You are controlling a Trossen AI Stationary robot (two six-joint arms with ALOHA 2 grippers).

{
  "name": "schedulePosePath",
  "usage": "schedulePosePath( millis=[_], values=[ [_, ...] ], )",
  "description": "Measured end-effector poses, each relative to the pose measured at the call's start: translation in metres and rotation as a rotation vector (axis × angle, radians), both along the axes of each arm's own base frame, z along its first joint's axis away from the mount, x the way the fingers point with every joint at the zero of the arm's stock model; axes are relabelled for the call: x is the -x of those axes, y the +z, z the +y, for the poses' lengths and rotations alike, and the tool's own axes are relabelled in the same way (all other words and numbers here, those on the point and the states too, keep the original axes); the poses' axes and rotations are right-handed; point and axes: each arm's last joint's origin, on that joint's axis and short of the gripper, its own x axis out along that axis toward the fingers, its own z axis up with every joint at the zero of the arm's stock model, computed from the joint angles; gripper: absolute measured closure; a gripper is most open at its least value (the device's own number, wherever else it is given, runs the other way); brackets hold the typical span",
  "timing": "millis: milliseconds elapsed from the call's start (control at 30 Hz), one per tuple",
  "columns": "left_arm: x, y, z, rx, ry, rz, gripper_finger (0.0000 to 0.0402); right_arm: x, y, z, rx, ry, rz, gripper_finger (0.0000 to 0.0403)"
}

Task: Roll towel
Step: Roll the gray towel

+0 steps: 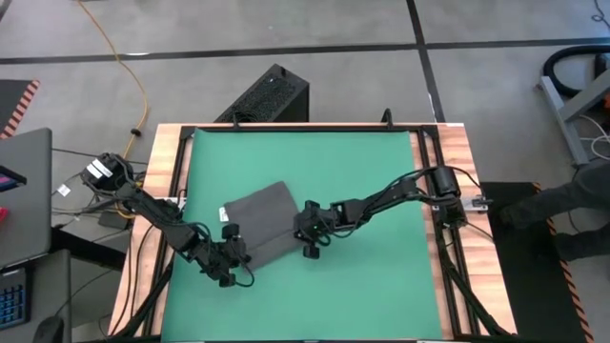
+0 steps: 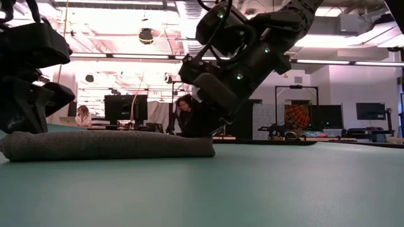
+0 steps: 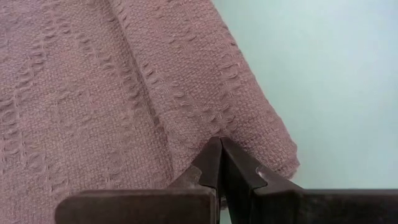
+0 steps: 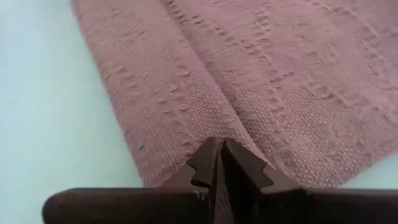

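Observation:
The dark grey towel point(image 1: 259, 221) lies flat on the green mat point(image 1: 372, 171), left of the mat's middle. In the low view it is a low, thick strip point(image 2: 107, 146) resting on the mat. My left gripper point(image 1: 233, 252) stands at the towel's near left edge, shut on the cloth point(image 3: 219, 142). My right gripper point(image 1: 307, 233) stands at the towel's right edge, with its fingertips slightly open at the cloth point(image 4: 219, 143). Both grippers slant down onto the towel. My left gripper pinches the towel between its two fingertips close to a corner point(image 3: 273, 149), at the edge on the near left side. It slants down from the table's left. A crease point(image 3: 146, 93) runs from the fingertips across the cloth. The towel lies on the mat. My right gripper has its two fingertips slightly apart at the towel, near the right edge. It slants down from the table's right. A straight crease runs past the fingertips over the cloth. The towel stays down on the mat.
Bare green mat point(image 1: 362, 276) spreads to the right of, beyond and in front of the towel. A wooden table rim point(image 1: 448, 171) frames the mat. A black box point(image 1: 272, 95) stands beyond the far edge. A laptop point(image 1: 19, 191) and cables lie off to the left. People sit in the room behind.

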Motion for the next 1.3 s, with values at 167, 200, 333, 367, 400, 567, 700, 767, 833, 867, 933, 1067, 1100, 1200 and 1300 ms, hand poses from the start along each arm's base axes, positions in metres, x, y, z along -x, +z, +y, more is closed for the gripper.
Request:
schedulePosePath(
  millis=[167, 200, 333, 367, 400, 567, 700, 767, 833, 867, 933, 1067, 1100, 1200, 1300],
  values=[
    [0.000, 0.000, 0.000, 0.002, -0.027, 0.010, 0.0401, 0.003, 0.020, -0.011, 0.047, 0.032, -0.033, 0.0314],
    [0.000, 0.000, 0.000, 0.000, -0.031, 0.011, 0.0401, 0.004, 0.023, -0.015, 0.050, 0.024, -0.033, 0.0304],
    [-0.001, 0.000, 0.000, 0.000, -0.032, 0.011, 0.0401, 0.006, 0.032, -0.032, 0.065, 0.010, -0.038, 0.0261],
    [-0.001, 0.000, 0.000, 0.000, -0.032, 0.011, 0.0401, 0.006, 0.035, -0.034, 0.067, 0.026, -0.047, 0.0252],
    [-0.001, 0.000, 0.000, 0.001, -0.032, 0.011, 0.0401, 0.007, 0.040, -0.036, 0.070, 0.054, -0.064, 0.0244],
    [-0.001, 0.000, 0.000, 0.004, -0.028, 0.009, 0.0402, 0.014, 0.082, -0.029, 0.136, 0.234, -0.212, 0.0228],
    [-0.001, 0.000, 0.000, 0.009, -0.024, 0.005, 0.0402, 0.027, 0.111, -0.009, 0.205, 0.447, -0.277, 0.0213],
    [-0.001, 0.000, 0.000, 0.012, -0.020, 0.004, 0.0401, 0.032, 0.109, 0.005, 0.277, 0.564, -0.257, 0.0199],
    [-0.001, 0.000, 0.000, 0.015, -0.015, 0.004, 0.0401, 0.031, 0.100, 0.016, 0.357, 0.647, -0.227, 0.0179],
    [-0.001, 0.000, 0.000, 0.015, -0.014, 0.004, 0.0402, 0.030, 0.095, 0.021, 0.393, 0.658, -0.212, 0.0169],
    [-0.001, 0.000, 0.000, 0.017, -0.010, 0.004, 0.0401, 0.026, 0.086, 0.026, 0.429, 0.658, -0.203, 0.0148],
    [-0.001, 0.000, 0.000, 0.024, 0.000, 0.004, 0.0401, 0.016, 0.071, 0.030, 0.488, 0.613, -0.161, 0.0122],
    [-0.001, 0.000, 0.000, 0.024, 0.000, 0.004, 0.0401, 0.014, 0.066, 0.030, 0.496, 0.613, -0.148, 0.0119],
    [-0.001, 0.000, 0.000, 0.024, 0.001, 0.004, 0.0401, 0.010, 0.055, 0.030, 0.502, 0.628, -0.114, 0.0117],
    [-0.001, 0.000, 0.000, 0.023, 0.002, 0.003, 0.0401, 0.006, 0.040, 0.028, 0.508, 0.627, -0.080, 0.0117]
  ],
)
